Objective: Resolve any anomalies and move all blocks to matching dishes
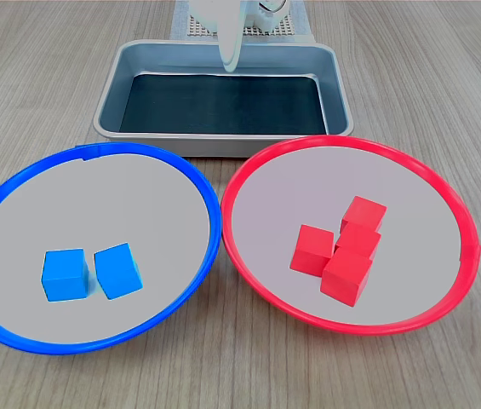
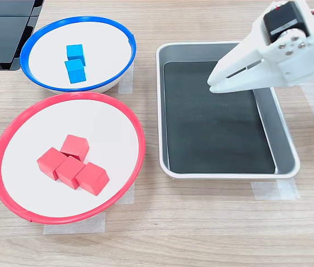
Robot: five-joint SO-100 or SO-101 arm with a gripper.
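The white plastic gripper [image 2: 212, 83], jaws together and empty, hangs over the grey metal tray [image 2: 282, 125]; all matte cubes already sit in matching dishes beyond the tray's long edge.

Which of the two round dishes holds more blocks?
The red-rimmed dish: it holds four red blocks bunched together, while the blue-rimmed dish holds only two blue blocks.

Wood-grain table [image 2: 212, 222] under me: grey tray [image 2: 287, 144] center-right in the second exterior view, blue-rimmed dish [image 2: 31, 44] upper left, red-rimmed dish [image 2: 1, 139] lower left, tape strips [image 2: 273, 190] at edges.
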